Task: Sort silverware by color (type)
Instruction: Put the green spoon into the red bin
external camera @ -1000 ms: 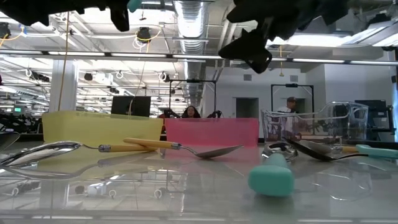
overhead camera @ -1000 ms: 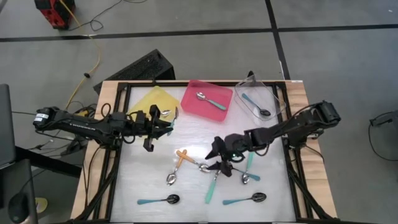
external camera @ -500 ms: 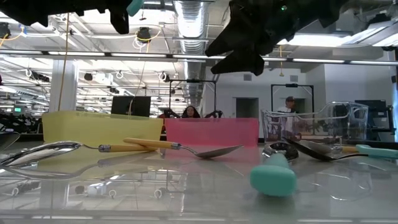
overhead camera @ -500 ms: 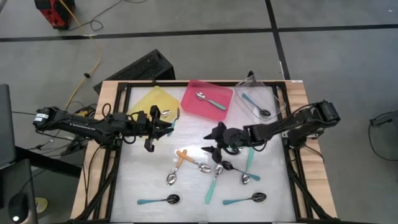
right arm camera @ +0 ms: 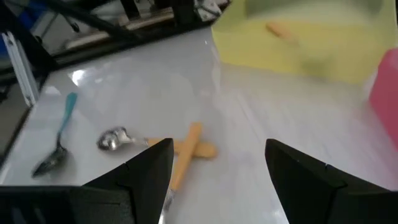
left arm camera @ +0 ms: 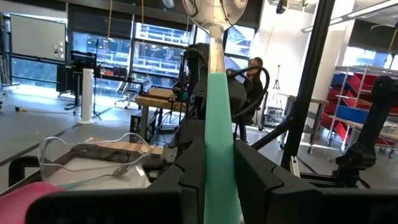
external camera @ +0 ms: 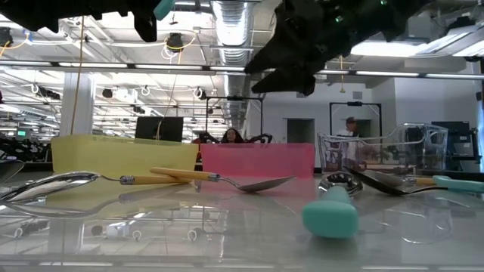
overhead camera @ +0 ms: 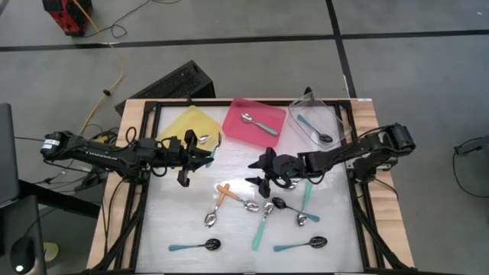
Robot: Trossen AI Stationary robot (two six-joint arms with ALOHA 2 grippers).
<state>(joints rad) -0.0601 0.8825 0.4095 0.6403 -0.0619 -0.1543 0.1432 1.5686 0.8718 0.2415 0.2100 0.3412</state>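
left gripper: we clamped a teal-handled spoon between its fingers | right gripper: fingers apart, empty, orange-handled spoons beyond them

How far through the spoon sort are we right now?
Early. Done: one teal spoon lies in the pink tray, one in the clear tray, and an orange handle shows in the yellow tray. In hand: the left gripper holds a teal-handled silver spoon near the yellow tray. The right gripper hangs open and empty above the pile. Left: about eight spoons on the table.
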